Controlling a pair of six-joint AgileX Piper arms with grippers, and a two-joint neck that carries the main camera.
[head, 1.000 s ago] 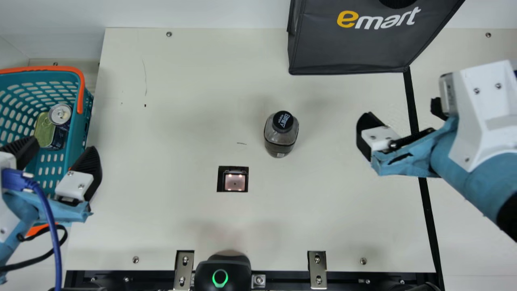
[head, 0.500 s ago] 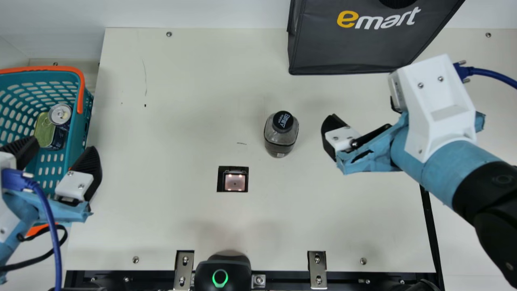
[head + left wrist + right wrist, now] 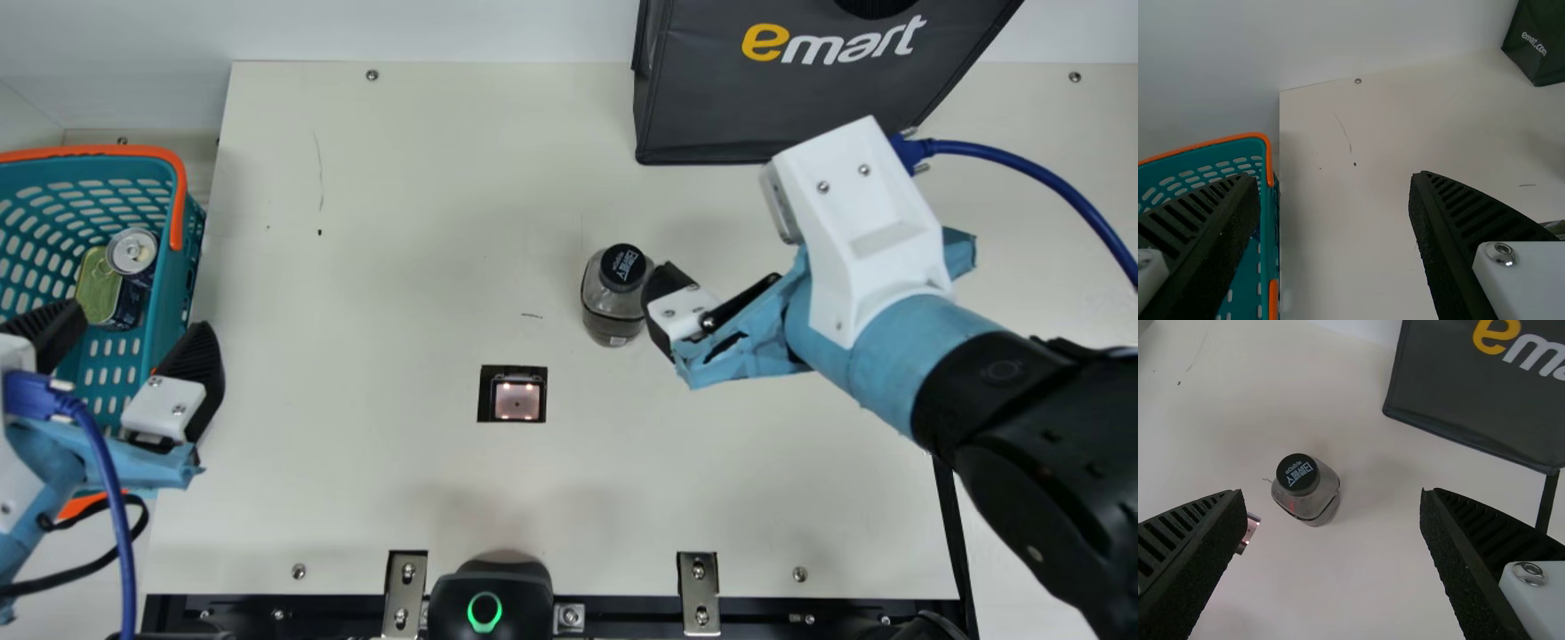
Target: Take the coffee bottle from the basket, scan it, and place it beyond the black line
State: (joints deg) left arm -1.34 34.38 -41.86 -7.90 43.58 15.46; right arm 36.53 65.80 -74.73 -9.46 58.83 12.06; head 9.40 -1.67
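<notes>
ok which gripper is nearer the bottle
The right gripper: it is open and close by the bottle, while the left gripper is over at the basket.

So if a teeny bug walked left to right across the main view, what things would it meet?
Teal plastic basket with an orange handle → small square scanner window in a black frame → see-through bottle with a round black cap → big dark grey bag.
</notes>
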